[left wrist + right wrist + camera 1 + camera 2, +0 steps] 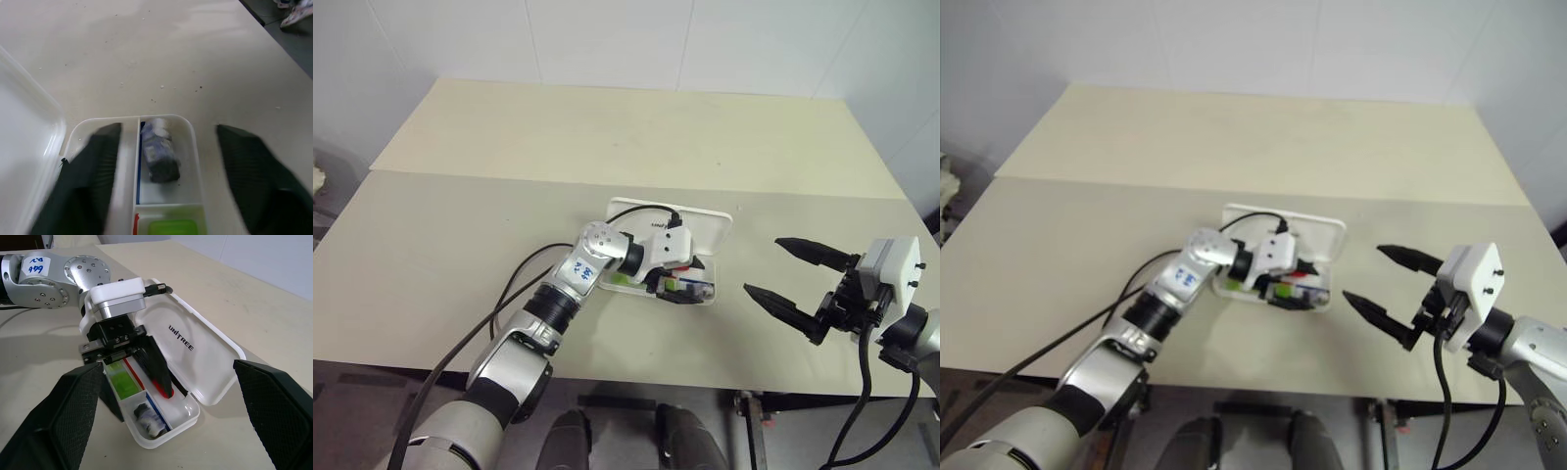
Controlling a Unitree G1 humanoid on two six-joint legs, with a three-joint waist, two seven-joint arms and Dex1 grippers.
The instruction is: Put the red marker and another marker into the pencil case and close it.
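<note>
While your left gripper (139, 374) stood spread over one white hard-plastic pencil case (205, 357) on the table (460, 245) | inside: one chunky lime-green highlighter (122, 382), one slim red marker (161, 386) | right gripper (795, 278) wide, empty.

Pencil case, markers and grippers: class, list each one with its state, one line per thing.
pencil case: open, lid laid back flat on the table.
lime-green highlighter: lying inside the case.
red marker: inside the case, partly hidden by a left finger.
small grey object: lying in the case's end compartment.
left gripper: open, fingers reaching down into the case.
right gripper: open, empty, beside the case.
</note>
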